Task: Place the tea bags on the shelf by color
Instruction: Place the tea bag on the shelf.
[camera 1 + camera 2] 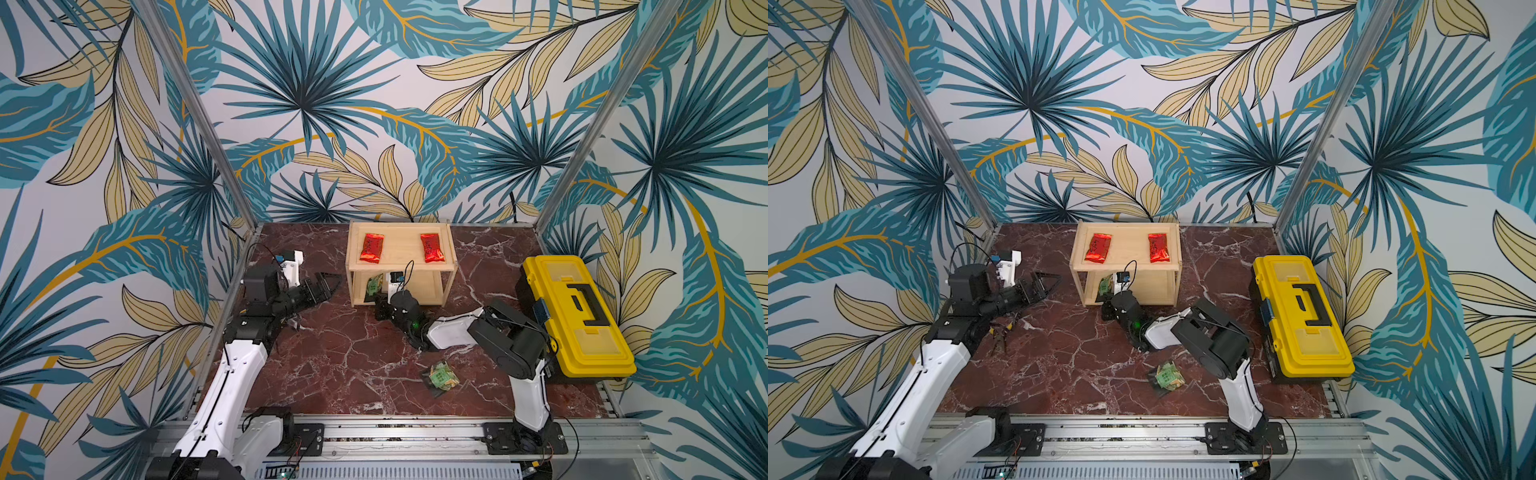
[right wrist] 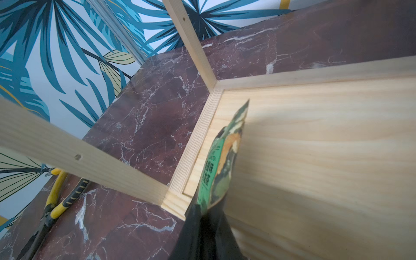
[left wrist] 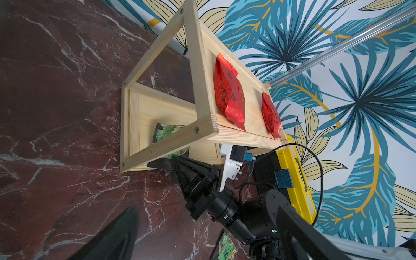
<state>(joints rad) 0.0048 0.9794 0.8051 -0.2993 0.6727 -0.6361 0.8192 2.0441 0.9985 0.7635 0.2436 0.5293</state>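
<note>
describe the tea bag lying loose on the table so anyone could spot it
Find the yellow toolbox, then look from it toward the middle of the marble table, near the front rail. The loose tea bag lies there: green-and-gold with black edges, unlike the two red tea bags atop the shelf, and the only bag outside the shelf.

2 red tea bags (image 1: 371, 248) (image 1: 432, 247) flat atop shelf (image 1: 401, 269), green bag (image 1: 375, 286) tilted below — loose green bag (image 1: 444, 376) apart

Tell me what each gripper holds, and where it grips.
Right gripper pinches a green tea bag by its black edge, over the lower board of the shelf. Left gripper is open and holds nothing.
</note>
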